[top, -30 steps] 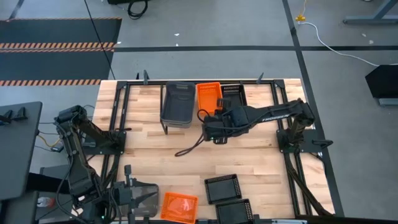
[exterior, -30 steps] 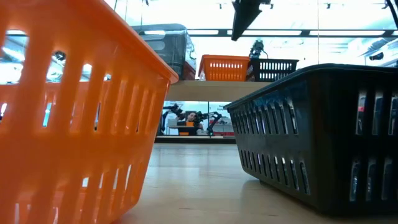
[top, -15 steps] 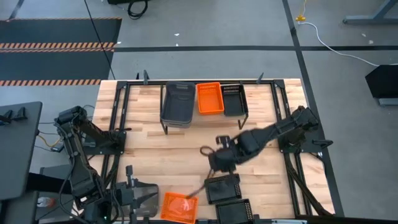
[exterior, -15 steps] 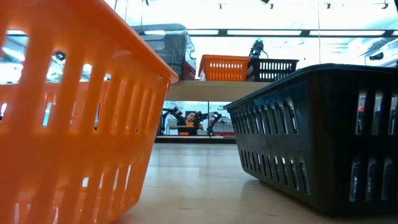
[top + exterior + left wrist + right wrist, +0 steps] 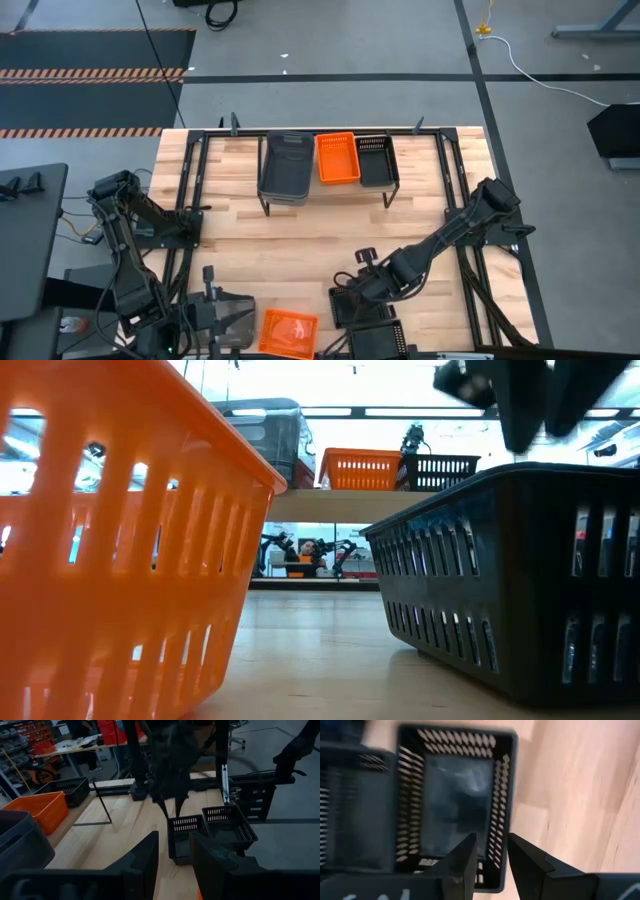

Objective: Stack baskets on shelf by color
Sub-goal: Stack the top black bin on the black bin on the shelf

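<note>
On the shelf [image 5: 395, 190] stand a grey basket stack [image 5: 285, 165], an orange basket [image 5: 337, 158] and a black basket [image 5: 375, 160]. Near the table's near edge rest an orange basket [image 5: 288, 330] and two black baskets [image 5: 358, 303] [image 5: 375, 342]. My right gripper [image 5: 490, 855] is open and hovers just above the nearer-to-shelf black basket [image 5: 455, 805], by one of its long walls; it also shows over that basket's rim in the low view [image 5: 530, 400]. My left gripper [image 5: 172, 855] is open and waits at the near left corner.
The middle of the wooden table [image 5: 280, 235] lies between the shelf and the near baskets. Black arm mounts and frame rails [image 5: 190, 215] run along both sides. In the low view the orange basket [image 5: 120, 540] and black basket [image 5: 520, 580] fill the foreground.
My right arm has swung from the front of the shelf, beside the orange basket, toward the table's near edge and come down over the black basket there. The baskets on the shelf have stayed in place.
</note>
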Available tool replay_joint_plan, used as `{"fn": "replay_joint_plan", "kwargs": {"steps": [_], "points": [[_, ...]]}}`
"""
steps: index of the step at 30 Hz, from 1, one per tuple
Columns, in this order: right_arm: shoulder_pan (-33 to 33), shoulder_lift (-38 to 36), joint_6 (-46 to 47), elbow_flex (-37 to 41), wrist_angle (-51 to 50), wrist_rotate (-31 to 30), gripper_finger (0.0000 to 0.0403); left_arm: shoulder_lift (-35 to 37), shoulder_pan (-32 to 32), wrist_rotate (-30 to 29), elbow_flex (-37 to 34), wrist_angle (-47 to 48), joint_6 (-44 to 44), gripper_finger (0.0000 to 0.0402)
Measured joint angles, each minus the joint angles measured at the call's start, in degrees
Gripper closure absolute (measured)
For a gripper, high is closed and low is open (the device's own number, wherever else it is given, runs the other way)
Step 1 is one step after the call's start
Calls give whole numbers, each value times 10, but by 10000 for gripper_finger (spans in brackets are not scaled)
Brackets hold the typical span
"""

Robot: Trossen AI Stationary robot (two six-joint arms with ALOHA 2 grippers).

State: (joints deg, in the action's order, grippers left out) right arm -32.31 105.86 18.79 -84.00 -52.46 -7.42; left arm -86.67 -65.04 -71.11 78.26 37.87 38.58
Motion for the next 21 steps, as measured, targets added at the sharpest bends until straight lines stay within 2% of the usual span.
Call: {"fn": "replay_joint_plan", "kwargs": {"steps": [9,18,21], "points": [[13,0,10,71,80,1,289,0,0,0,0,0,10,285],[40,0,-2,116,99,-5,289,0,0,0,0,0,10,285],[50,0,-6,125,91,-49,289,0,0,0,0,0,10,285]]}}
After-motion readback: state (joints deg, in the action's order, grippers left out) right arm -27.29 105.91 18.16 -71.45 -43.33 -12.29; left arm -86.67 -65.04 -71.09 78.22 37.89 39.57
